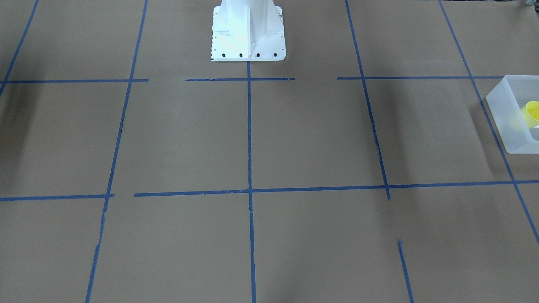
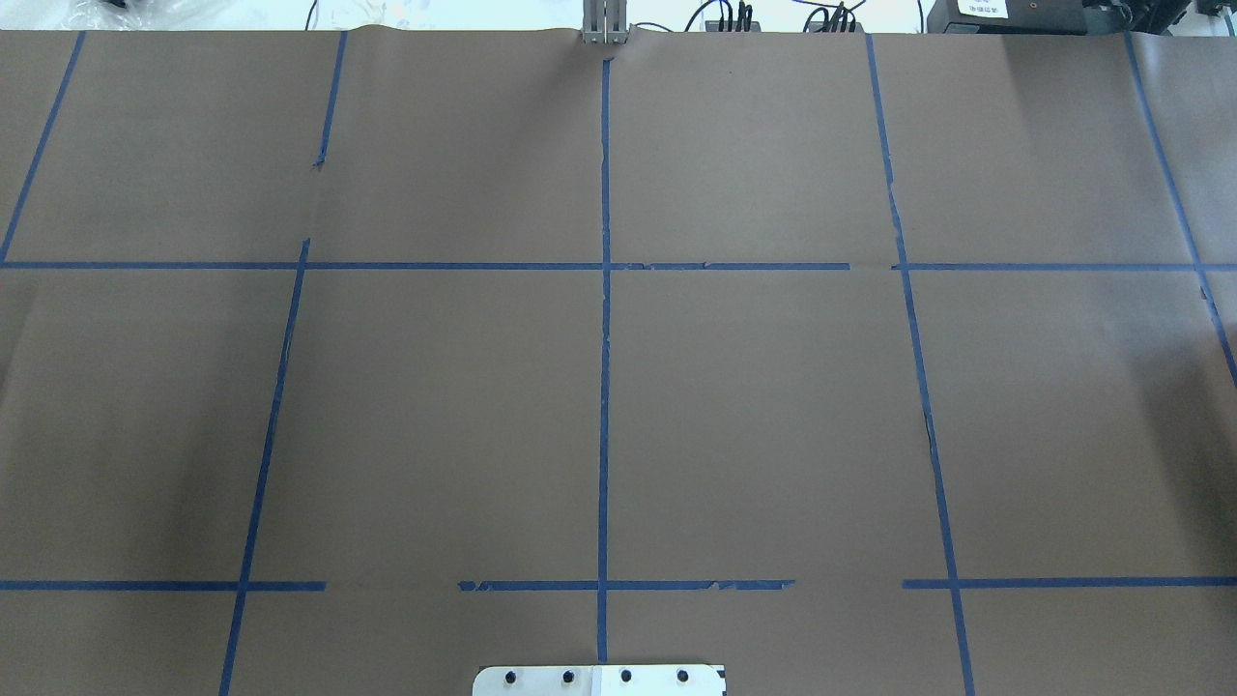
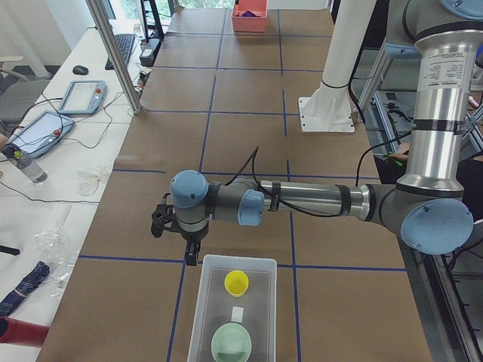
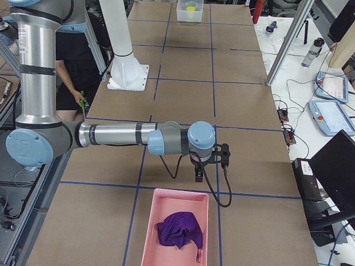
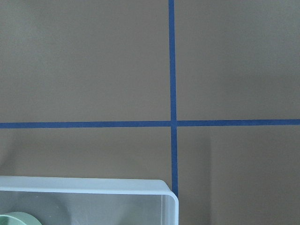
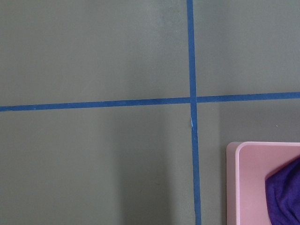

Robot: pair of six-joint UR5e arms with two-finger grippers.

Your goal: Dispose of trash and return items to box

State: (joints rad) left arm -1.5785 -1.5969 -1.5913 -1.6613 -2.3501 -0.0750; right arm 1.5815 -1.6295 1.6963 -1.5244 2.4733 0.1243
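Observation:
The yellow cup (image 3: 236,282) stands inside the frosted white box (image 3: 211,302), with a pale green bowl (image 3: 231,343) and a small white label (image 3: 237,313) near it. The box (image 1: 501,122) and cup (image 1: 531,113) also show at the right edge of the front-facing view. The left wrist view shows the box's corner (image 5: 161,190) and the bowl's rim (image 5: 9,218). My left gripper (image 3: 192,253) hangs just beyond the box's far end. My right gripper (image 4: 198,174) hangs just beyond a pink tray. Both show only in the side views, so I cannot tell whether they are open or shut.
The pink tray (image 4: 152,233) holds a purple cloth (image 4: 180,230); both show in the right wrist view, tray (image 6: 248,159) and cloth (image 6: 286,187). Brown paper with blue tape lines covers the table. The white robot base (image 1: 248,38) stands by the table's edge, midway along it.

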